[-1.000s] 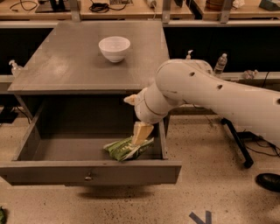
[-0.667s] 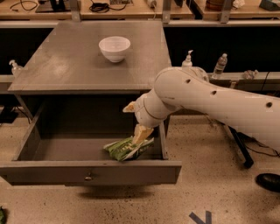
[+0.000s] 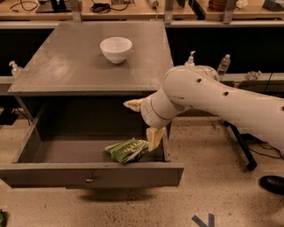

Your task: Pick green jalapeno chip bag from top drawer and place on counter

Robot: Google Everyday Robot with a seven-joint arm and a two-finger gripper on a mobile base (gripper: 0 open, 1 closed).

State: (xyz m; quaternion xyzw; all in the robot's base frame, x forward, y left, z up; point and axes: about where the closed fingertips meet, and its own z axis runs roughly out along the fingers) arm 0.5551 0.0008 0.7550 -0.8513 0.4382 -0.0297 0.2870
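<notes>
The green jalapeno chip bag lies in the front right part of the open top drawer, whose front panel carries a small round knob. My gripper reaches down into the drawer at the bag's right end and touches it. The white arm comes in from the right and hides the drawer's right rear corner. The grey counter lies above the drawer.
A white bowl stands on the counter toward the back. A light wooden workbench with cables runs behind. Bottles stand on a ledge at the right, and a black stand leg crosses the floor there.
The arm's elbow has shifted a little to the right. The gripper stays at the bag's right end. The bag has hardly moved.
</notes>
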